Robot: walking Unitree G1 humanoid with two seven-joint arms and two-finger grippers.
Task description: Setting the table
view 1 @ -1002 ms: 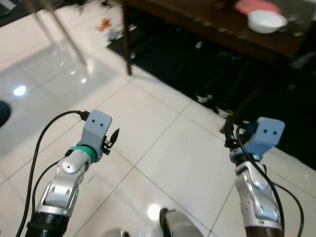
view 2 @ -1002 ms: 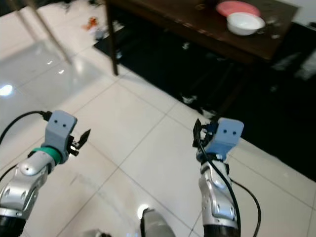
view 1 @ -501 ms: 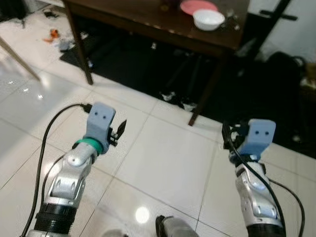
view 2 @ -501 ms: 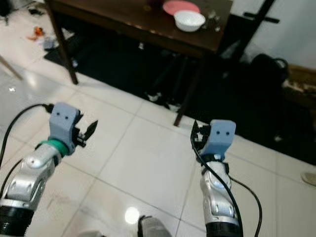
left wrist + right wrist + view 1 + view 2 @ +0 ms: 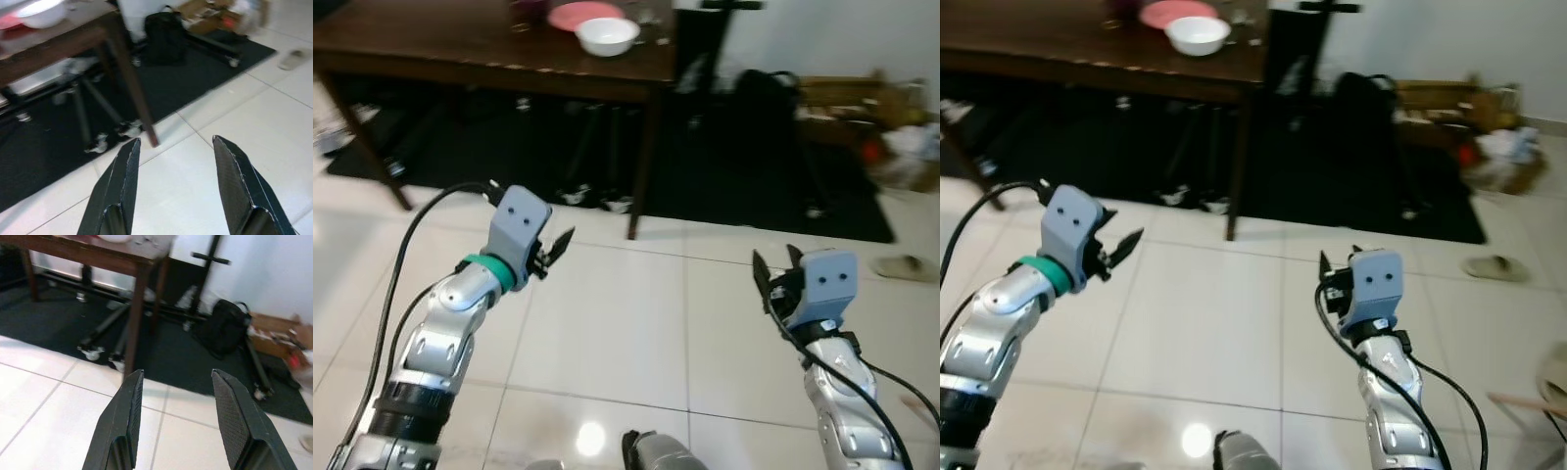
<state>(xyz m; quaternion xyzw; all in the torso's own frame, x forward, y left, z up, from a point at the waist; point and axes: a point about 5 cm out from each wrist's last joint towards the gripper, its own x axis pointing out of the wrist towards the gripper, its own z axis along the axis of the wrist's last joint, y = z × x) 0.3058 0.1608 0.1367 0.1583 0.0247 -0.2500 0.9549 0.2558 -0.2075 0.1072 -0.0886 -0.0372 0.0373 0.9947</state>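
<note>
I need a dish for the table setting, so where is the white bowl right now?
The white bowl sits on the dark wooden table, near its right corner and beside the pink plate, ahead and left in the eye views.

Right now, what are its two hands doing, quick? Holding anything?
Left hand: open, holding nothing, raised over the white tile floor.
Right hand: open, holding nothing, also raised over the floor.

The robot has two silver, jointed arms. Each wrist carries a light blue camera housing with two small dark dots. The left arm [image 5: 445, 338] wears a green band and trails a black cable; the right arm [image 5: 842, 411] has black cables too. Its jaws are long, black and tapered.
</note>
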